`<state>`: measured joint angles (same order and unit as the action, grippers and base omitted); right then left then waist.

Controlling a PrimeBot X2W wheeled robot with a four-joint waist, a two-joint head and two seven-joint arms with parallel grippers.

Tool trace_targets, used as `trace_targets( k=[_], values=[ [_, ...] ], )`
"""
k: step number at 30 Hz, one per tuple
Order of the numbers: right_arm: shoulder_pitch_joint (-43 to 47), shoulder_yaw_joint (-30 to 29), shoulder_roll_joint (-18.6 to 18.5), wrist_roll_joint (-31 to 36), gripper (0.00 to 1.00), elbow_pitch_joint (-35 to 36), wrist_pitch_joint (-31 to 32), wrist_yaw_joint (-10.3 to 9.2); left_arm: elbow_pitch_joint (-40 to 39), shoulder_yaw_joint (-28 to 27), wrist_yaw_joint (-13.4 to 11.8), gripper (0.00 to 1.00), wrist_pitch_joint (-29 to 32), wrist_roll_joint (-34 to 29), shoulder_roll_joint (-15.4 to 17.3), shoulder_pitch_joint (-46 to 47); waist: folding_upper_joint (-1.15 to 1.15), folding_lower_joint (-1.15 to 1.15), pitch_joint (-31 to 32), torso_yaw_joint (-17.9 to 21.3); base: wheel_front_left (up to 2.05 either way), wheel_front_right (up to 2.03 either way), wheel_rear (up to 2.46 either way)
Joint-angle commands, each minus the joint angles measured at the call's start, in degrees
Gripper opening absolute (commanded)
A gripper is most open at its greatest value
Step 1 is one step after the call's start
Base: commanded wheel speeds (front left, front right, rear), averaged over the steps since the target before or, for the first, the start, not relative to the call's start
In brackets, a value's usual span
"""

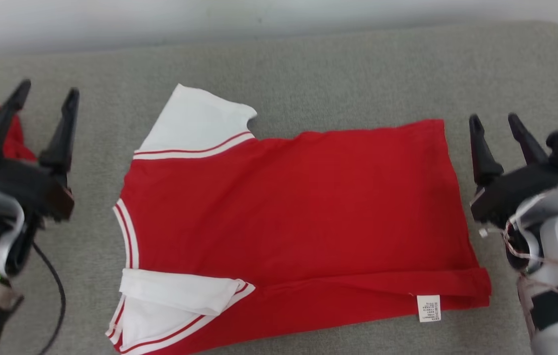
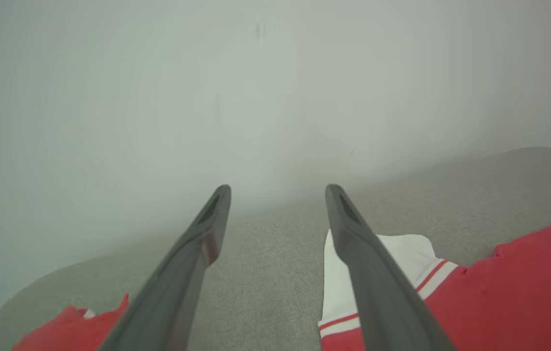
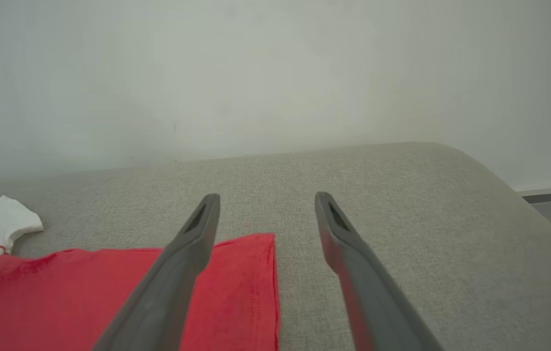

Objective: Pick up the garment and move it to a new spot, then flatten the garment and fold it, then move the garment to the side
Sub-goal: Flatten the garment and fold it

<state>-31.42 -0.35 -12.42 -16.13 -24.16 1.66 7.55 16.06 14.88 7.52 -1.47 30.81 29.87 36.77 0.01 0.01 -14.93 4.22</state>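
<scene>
While the left gripper (image 1: 49, 88) and right gripper (image 1: 493, 117) hover with jaws spread and empty, the red, white-sleeved garment (image 1: 298, 197) lies flat between them on the grey cushion (image 1: 357, 74); behind the left one, possibly another red cloth (image 1: 15, 140), partly hidden.

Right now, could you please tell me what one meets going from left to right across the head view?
left gripper, fingers open → garment, its striped neckline first and its white care label near the far edge → right gripper, fingers open
</scene>
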Motion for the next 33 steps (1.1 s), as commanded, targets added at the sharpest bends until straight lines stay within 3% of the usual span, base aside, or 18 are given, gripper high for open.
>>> trace_targets(
  k=[1,8,17,33],
  values=[
    [-2.8,0.9,-0.2,0.0,1.00,-1.5,1.1,-0.13,1.2,2.0,-0.1,1.00,1.1,1.3,1.5,3.6,-0.01,-0.01,-6.0,2.9,0.00,0.00,0.00],
    [-13.0,4.8,0.7,0.5,1.00,-9.6,5.9,-0.13,6.7,13.7,-0.1,1.00,6.5,9.5,5.8,16.5,-0.01,-0.01,-11.0,5.3,0.00,0.00,0.00],
    [-21.2,11.6,3.1,-1.4,1.00,-16.3,9.8,-0.13,13.0,25.8,-0.1,1.00,11.0,16.6,9.9,25.4,-0.01,-0.01,-14.2,9.0,0.00,0.00,0.00],
    [-27.4,18.1,5.1,-5.7,1.00,-20.8,10.8,-0.13,21.4,38.0,-0.1,1.00,12.0,22.9,10.1,34.4,-0.01,-0.01,-16.3,11.7,0.00,0.00,0.00]
  ],
)
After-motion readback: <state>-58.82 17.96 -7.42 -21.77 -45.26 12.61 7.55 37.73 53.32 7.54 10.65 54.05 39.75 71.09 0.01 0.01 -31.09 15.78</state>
